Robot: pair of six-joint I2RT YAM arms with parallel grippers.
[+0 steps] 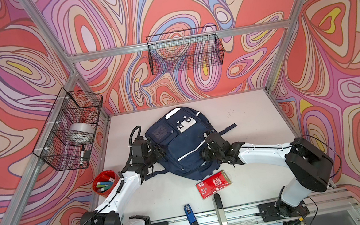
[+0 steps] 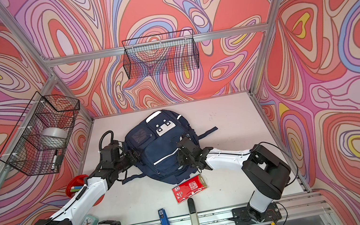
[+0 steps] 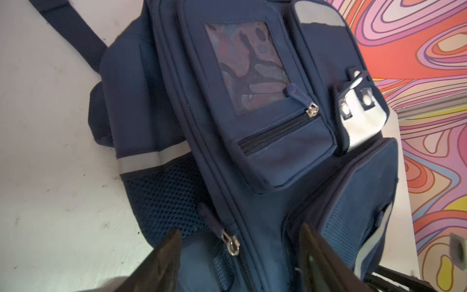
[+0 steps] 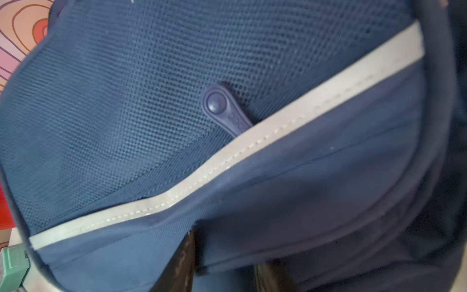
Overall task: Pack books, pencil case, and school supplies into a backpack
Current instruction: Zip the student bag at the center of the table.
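Observation:
The navy backpack (image 1: 180,147) (image 2: 158,151) lies flat in the middle of the white table, front pockets up and zips closed. My left gripper (image 1: 159,152) (image 3: 240,235) is at its left side, jaws wide around a ridge of fabric that fills the gap, with a metal zip pull (image 3: 233,244) there. On the right side, my right gripper (image 1: 205,147) (image 4: 225,252) pinches a fold of the backpack (image 4: 227,177) below its white stripe. A flat red packet (image 1: 213,184) (image 2: 190,188) lies just in front of the backpack. The books and pencil case are out of view.
A red cup of markers (image 1: 106,181) stands by the left arm. A blue stapler (image 1: 193,222) and a slim black-and-grey bar (image 1: 220,212) lie at the front edge. A green clock (image 2: 88,221) sits front left. Wire baskets hang on the left wall (image 1: 70,129) and back wall (image 1: 184,50).

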